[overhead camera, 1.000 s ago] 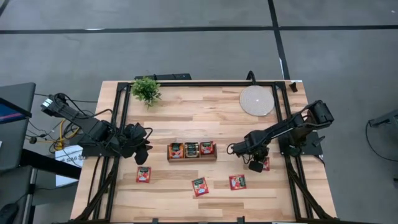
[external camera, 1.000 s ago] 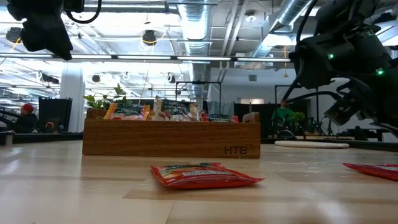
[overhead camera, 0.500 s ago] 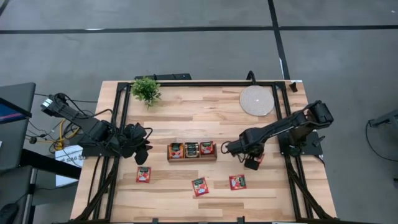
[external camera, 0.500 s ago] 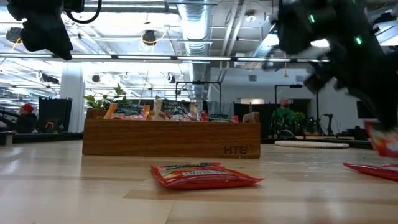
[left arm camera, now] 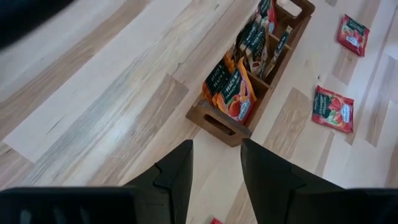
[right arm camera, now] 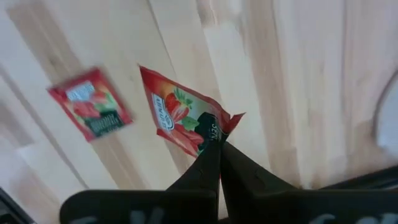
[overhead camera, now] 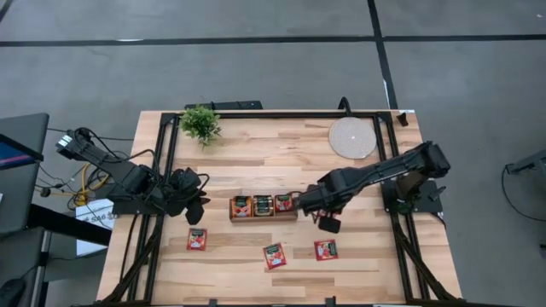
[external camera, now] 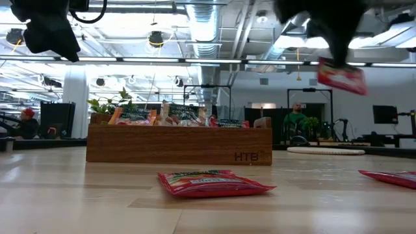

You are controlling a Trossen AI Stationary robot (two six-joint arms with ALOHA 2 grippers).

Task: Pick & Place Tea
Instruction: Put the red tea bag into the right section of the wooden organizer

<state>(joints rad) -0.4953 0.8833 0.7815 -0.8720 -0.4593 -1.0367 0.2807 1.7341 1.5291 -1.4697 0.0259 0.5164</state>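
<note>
My right gripper [overhead camera: 325,222] [right arm camera: 219,144] is shut on a red tea sachet [right arm camera: 183,115], also seen in the low view [external camera: 340,74], and hangs in the air just right of the brown wooden tray's [overhead camera: 263,207] right end. The tray's compartments hold several sachets on edge. Three red sachets lie flat on the table in front of the tray: one on the left [overhead camera: 197,239], one in the middle [overhead camera: 274,255] and one on the right [overhead camera: 325,250]. My left gripper [overhead camera: 194,201] [left arm camera: 216,167] is open and empty, left of the tray. My right gripper pinches the sachet by one edge near a corner [right arm camera: 217,127] between its two fingertips, coming from above. The sachet is lifted clear of the table and hangs tilted below the fingers [external camera: 340,74].
A small green plant [overhead camera: 200,124] stands at the far left and a round pale disc [overhead camera: 353,137] lies at the far right. Black frame rails run along the table's left and right sides. Bare wood lies between the tray and the far edge.
My right gripper has lifted the red sachet off the table's right part and carried it up and toward the table's left, to the tray's right end. The sachet has gone from lying on the table to hanging clear of it.
</note>
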